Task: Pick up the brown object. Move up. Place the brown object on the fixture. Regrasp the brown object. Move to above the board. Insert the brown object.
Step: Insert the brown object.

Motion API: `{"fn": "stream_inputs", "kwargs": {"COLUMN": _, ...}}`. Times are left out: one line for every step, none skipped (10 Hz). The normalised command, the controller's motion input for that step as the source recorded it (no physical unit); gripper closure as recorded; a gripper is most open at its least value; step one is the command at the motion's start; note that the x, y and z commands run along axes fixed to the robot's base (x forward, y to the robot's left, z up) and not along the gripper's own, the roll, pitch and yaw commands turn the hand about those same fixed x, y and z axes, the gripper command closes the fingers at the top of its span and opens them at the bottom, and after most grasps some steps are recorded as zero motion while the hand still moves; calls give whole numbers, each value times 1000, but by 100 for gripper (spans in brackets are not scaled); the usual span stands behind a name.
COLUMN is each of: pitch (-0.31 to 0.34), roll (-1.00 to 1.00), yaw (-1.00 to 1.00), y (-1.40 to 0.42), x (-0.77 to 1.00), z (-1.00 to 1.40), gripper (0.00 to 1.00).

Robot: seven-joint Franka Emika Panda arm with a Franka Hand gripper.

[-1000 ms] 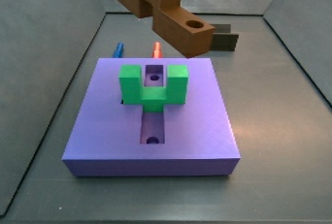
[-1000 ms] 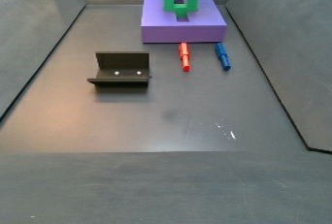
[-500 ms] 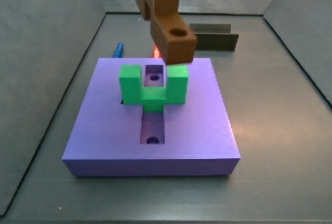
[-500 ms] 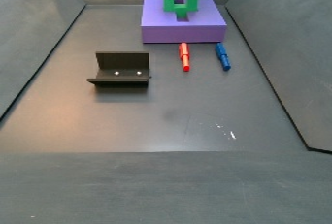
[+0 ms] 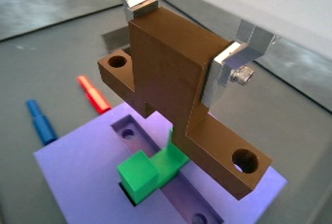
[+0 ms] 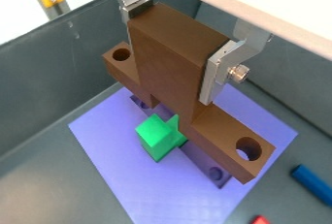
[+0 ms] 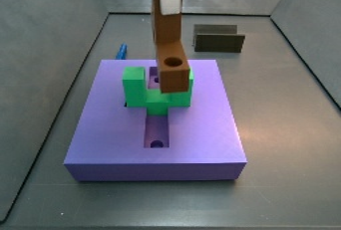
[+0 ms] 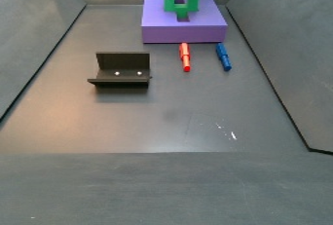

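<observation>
In a side view the fixture [image 8: 121,70] stands alone on the floor, well apart from the board [image 8: 184,24]; beside the board lie a red peg [image 8: 185,56] and a blue peg [image 8: 223,56]; in both wrist views the gripper [image 5: 188,36] is clamped on the brown object [image 5: 182,97], silver fingers [image 6: 222,72] pressing its flat sides; the brown object hangs upright above the board, its lower end at the green block [image 7: 150,91].
</observation>
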Motion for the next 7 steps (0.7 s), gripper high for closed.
{"fn": "stream_inputs", "kwargs": {"pitch": -149, "roll": 0, "yaw": -503, "y": -140, "x": 17, "z": -74, "gripper": 100}}
{"fn": "stream_inputs", "kwargs": {"pitch": -29, "roll": 119, "yaw": -506, "y": -83, "x": 129, "z": -14, "gripper": 100}}
{"fn": "stream_inputs", "kwargs": {"pitch": 0, "roll": 200, "yaw": -486, "y": 0, "x": 37, "z": 0, "gripper": 100}}
{"fn": "stream_inputs", "kwargs": {"pitch": 29, "roll": 271, "yaw": -346, "y": 0, "x": 0, "z": -60, "gripper": 100}}
{"fn": "stream_inputs", "kwargs": {"pitch": 56, "roll": 341, "yaw": -209, "y": -9, "x": 0, "z": -97, "gripper": 100}}
{"fn": "stream_inputs", "kwargs": {"pitch": 0, "roll": 237, "yaw": -23, "y": -29, "x": -43, "z": -263, "gripper": 100}}
{"fn": "stream_inputs", "kwargs": {"pitch": -13, "roll": 190, "yaw": 0, "y": -54, "x": -114, "z": -303, "gripper": 100}}
